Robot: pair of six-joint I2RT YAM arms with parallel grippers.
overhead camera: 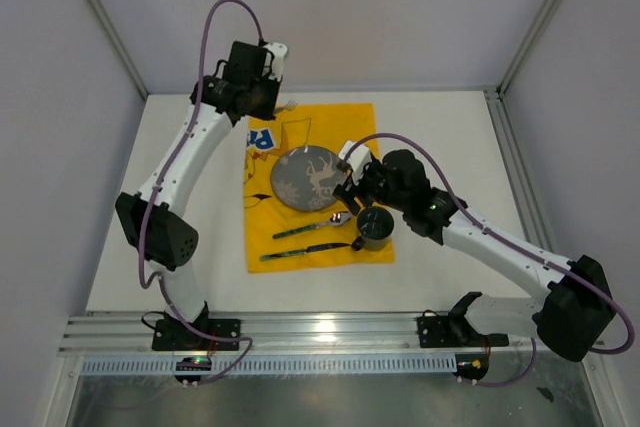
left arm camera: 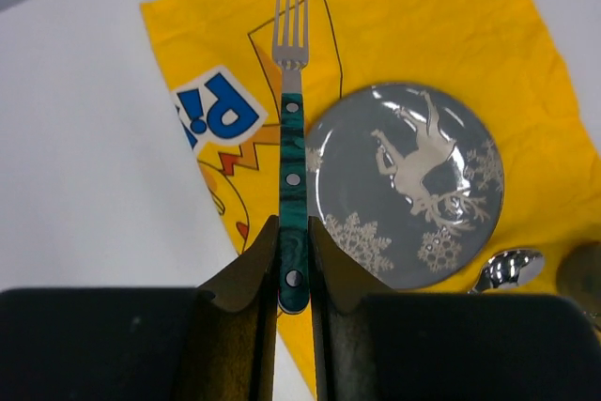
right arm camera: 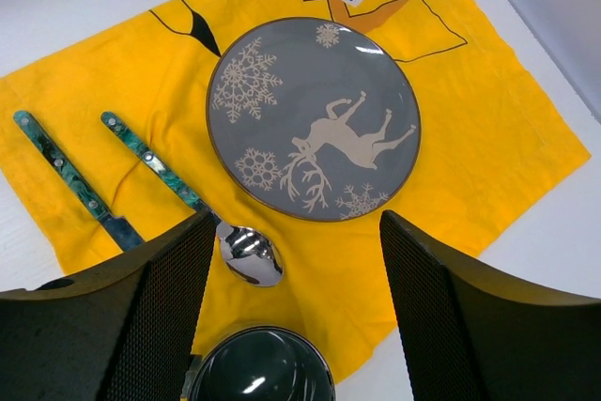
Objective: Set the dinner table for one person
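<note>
Clamped in left jaws: green-handled fork (left arm camera: 292,185), tines out over yellow cloth (left arm camera: 451,25); right jaws spread wide near dark cup (right arm camera: 263,368). Risk: fork pivoting in end-grip, striking plate (left arm camera: 404,185).

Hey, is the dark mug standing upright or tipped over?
Upright. The mug sits on its base near the spoon, its round mouth facing up in the top and right wrist views.

Glossy grey plate (right arm camera: 315,119); creased yellow cloth (right arm camera: 488,138); fork (left arm camera: 292,152) with polished metal tines, marbled green handle; matte white dinner table (left arm camera: 94,185).
</note>
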